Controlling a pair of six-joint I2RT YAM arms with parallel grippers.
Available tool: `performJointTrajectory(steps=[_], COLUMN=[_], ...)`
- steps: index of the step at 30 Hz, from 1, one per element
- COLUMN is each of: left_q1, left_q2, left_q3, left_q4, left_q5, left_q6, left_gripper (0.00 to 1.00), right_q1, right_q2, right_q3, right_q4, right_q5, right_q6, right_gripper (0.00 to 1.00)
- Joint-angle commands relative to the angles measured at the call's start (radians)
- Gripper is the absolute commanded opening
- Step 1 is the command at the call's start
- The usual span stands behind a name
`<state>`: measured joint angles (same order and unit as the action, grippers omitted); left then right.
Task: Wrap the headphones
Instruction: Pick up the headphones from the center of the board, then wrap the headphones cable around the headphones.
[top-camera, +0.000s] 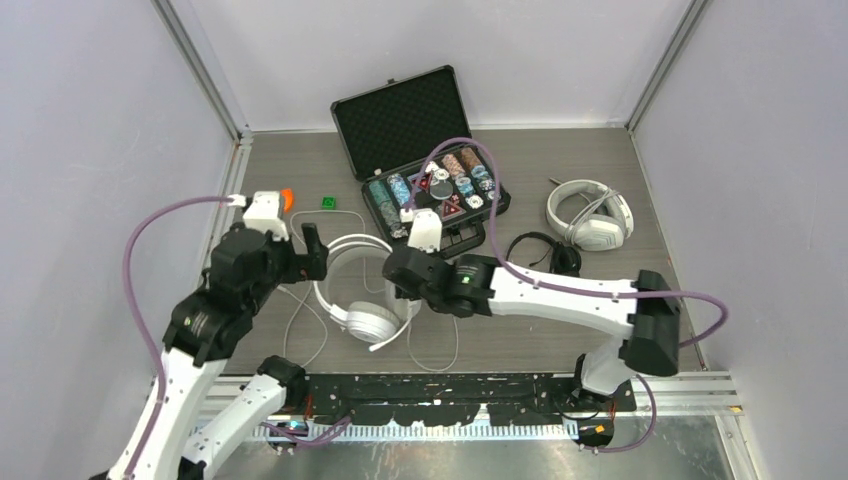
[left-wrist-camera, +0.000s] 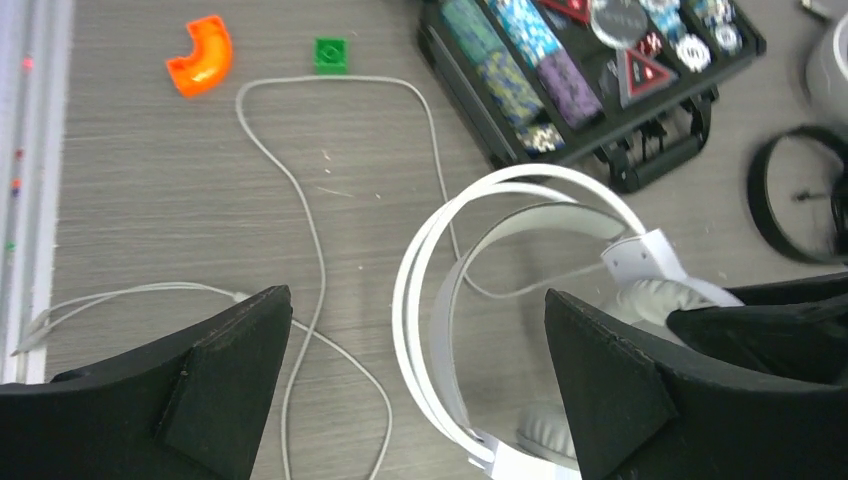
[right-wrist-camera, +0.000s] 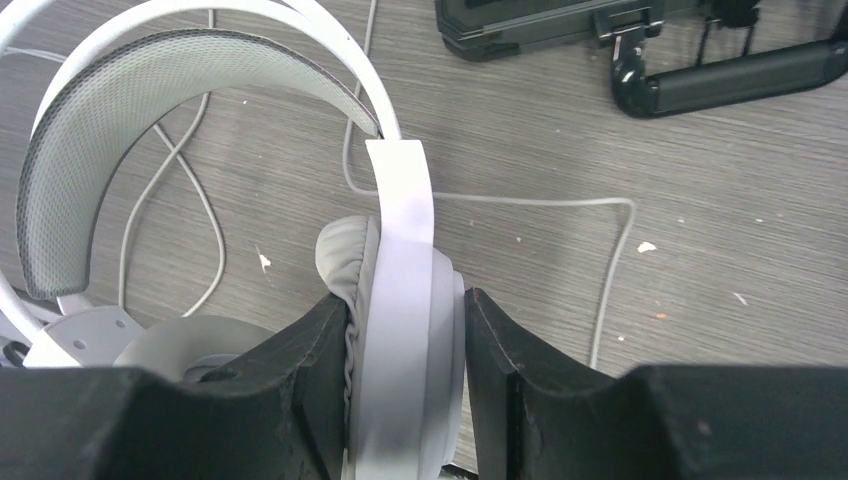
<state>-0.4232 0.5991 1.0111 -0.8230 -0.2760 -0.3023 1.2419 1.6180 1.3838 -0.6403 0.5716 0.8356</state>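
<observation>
As 1 headset (right-wrist-camera: 400, 200) sits gripped, 3 total

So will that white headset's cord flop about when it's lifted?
Probably: the cord lies in thin loose loops, so it should dangle. The headband holds its arch, likely springy. The padded cup may squash in the right gripper.

Top view: high, near side, looking down | wrist views: close above tabletop (top-camera: 570, 155) | all share white headset (top-camera: 368, 322)
</observation>
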Motion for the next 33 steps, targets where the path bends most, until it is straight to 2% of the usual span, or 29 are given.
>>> performJointTrajectory(steps=[1, 10, 23, 27, 29, 33], left_q1=[0.000, 0.000, -0.002, -0.002, -0.003, -0.025], left_q2=[0.145, 0.365, 0.496, 0.531, 0.544, 0.563], left_q3=[0.125, 0.256, 0.166, 0.159, 0.160, 0.161], left_q4=[-0.157, -0.243, -0.162, -0.132, -0.118, -0.099], left_q5=[0.185, 0.302, 0.395, 0.380, 0.366, 0.357], left_q6=[0.030, 0.054, 0.115, 0.126, 0.127, 0.136], left_gripper=[0.99, 0.93, 0.80, 0.70, 0.59, 0.46], right_q1=[0.005, 0.005, 0.004, 0.004, 0.004, 0.005], right_q2=[-0.154, -0.261, -0.294, -0.292, -0.290, -0.280], right_q3=[-0.086, -0.157, -0.187, -0.187, -0.187, -0.186], right_q4=[0.159, 0.170, 0.181, 0.186, 0.186, 0.188], right_q5=[0.031, 0.052, 0.073, 0.070, 0.071, 0.075], right_q6=[-0.058, -0.082, -0.081, -0.081, -0.080, -0.072], right_gripper=[0.20, 0.20, 0.21, 0.21, 0.21, 0.21])
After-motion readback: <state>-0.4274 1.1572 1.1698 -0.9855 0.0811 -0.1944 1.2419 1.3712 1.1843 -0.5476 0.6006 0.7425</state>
